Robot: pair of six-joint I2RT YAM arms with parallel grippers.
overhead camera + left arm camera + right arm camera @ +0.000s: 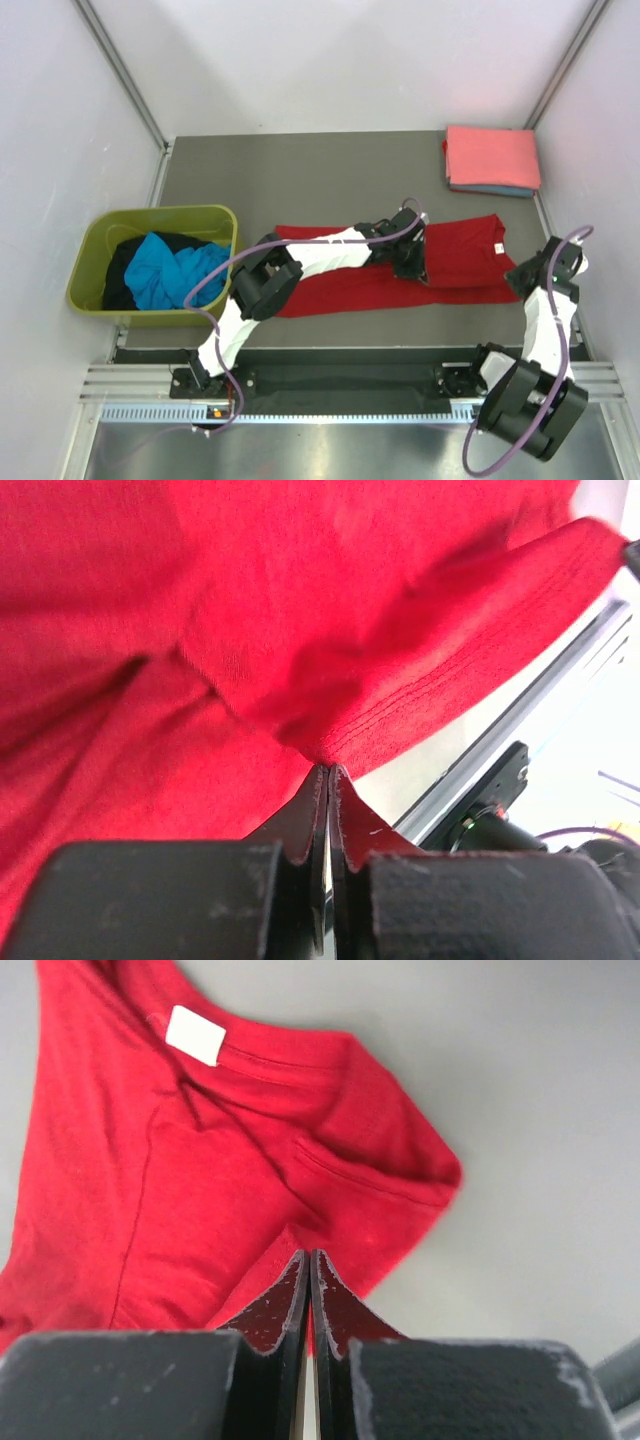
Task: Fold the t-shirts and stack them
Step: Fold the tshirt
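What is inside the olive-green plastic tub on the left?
A crumpled turquoise cloth shirt lies over black cloth. Whatever is beneath them is covered.

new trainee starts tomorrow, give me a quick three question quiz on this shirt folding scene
1. What do the left arm's fingers pinch?
2. Which shirt tops the folded stack at the far right corner? A green shirt, B salmon-pink shirt, C white shirt
3. True or false: the green tub holds a turquoise shirt.
Key: 1 the red t-shirt; 2 B; 3 true
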